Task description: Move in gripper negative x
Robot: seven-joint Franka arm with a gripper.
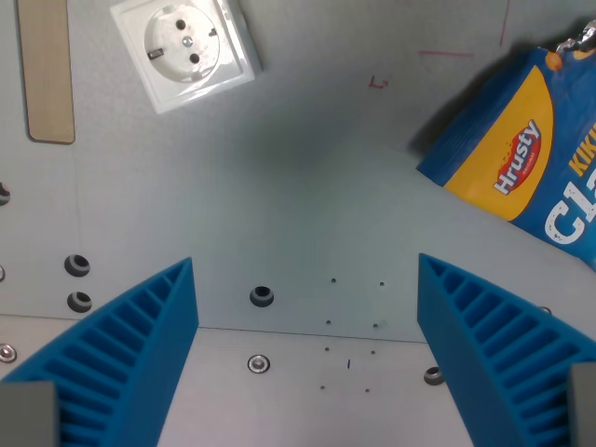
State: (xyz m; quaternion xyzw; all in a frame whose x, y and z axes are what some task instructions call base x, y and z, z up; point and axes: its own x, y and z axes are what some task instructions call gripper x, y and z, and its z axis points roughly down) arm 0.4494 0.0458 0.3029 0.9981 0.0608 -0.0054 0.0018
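My gripper [307, 307] is open and empty; its two blue ribbed fingers [140, 345] rise from the bottom corners of the wrist view, wide apart. Between them lies bare grey table [307, 186] with small holes and screws. Nothing is held between the fingers.
A white wall socket [186, 47] lies at the top left. A blue and yellow snack bag [531, 158] lies at the right edge. A wooden strip [47, 70] runs down the upper left. Bolt holes [262, 297] and screw heads [258, 363] dot the table, with thin red marks [377, 84] at the top.
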